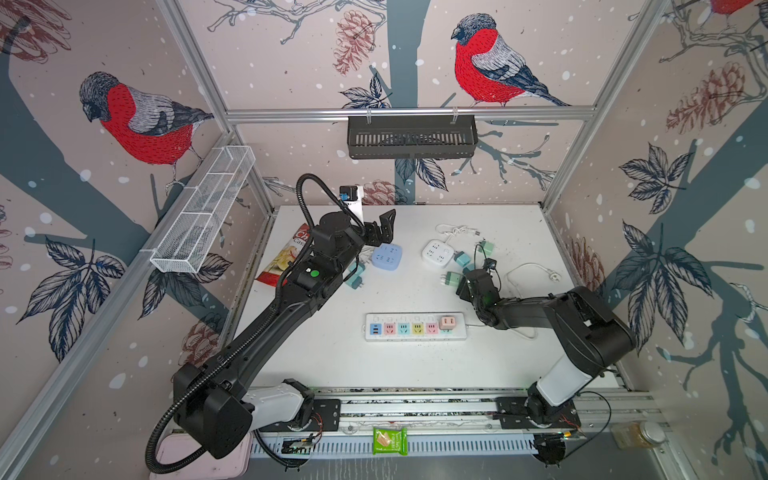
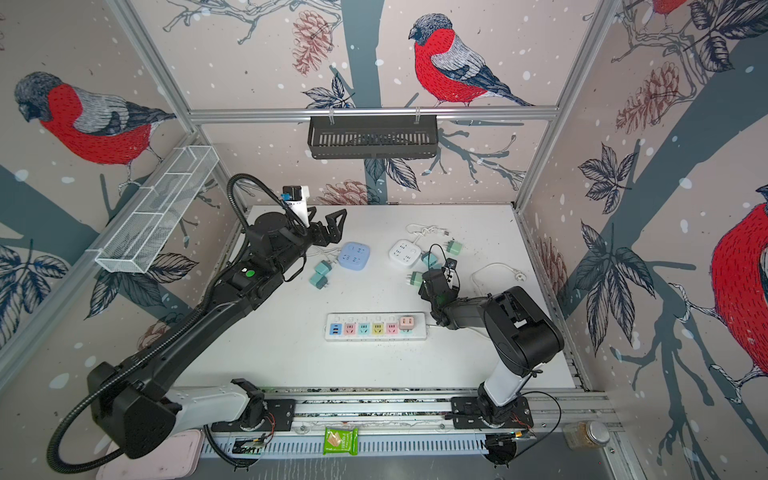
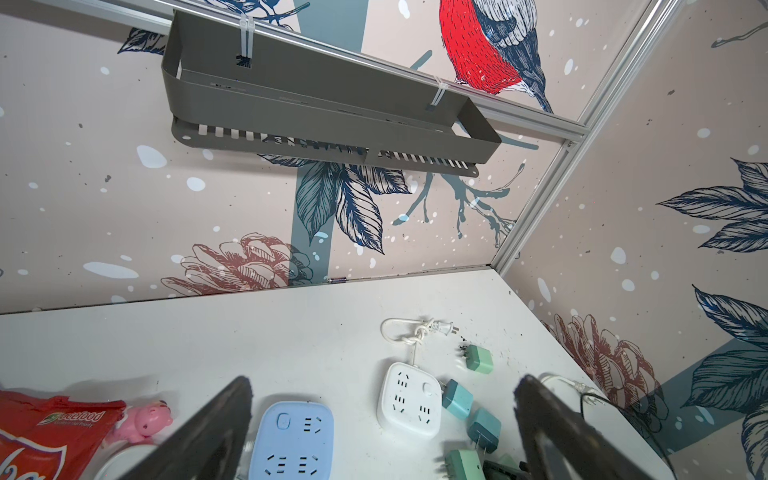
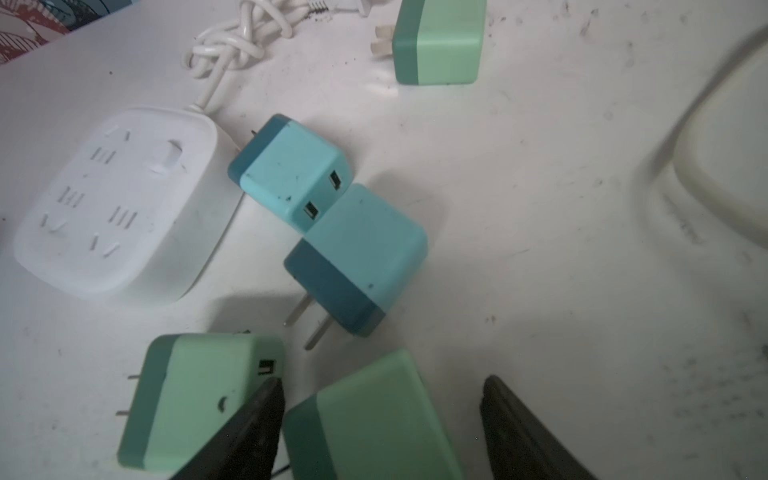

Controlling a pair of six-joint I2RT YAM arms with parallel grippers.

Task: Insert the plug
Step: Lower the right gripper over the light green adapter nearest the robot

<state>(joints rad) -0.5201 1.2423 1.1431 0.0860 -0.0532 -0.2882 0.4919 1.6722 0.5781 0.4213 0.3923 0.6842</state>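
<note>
Right gripper (image 4: 382, 430): jaws apart, straddling a mint-green square plug adapter with a dark green prong end (image 4: 374, 419). One finger (image 4: 249, 428) is close at its side and the other is clear of it, so it is not clamped. In a top view the right gripper (image 1: 463, 284) sits right of centre, and the straddled adapter is hidden under it.

Left gripper (image 1: 382, 228): spread wide, holding nothing, upper centre-left, above the pale blue square socket block (image 1: 386, 255).

Counts:
- Green adapters: 3. One is between the jaws, a second (image 4: 199, 399) lies just beside it, and a third (image 4: 436, 41) lies well apart.
- Teal adapters: 4. Two are touching each other (image 4: 291, 170) next to the white square socket block (image 4: 120, 203). Two more (image 2: 320, 274) sit left of centre by the left arm.
- Pink adapter (image 1: 446, 322): 1, plugged into the right-hand end of the long white power strip with coloured outlets (image 1: 415, 328), lower centre.
- Socket blocks: 3 in all.

Writing: the red snack bag (image 1: 282, 257), centre-left, shows "Ch" and "Cas", the rest hidden by the arm. The print on the green packet (image 1: 388, 440) at bottom centre is unreadable.
</note>
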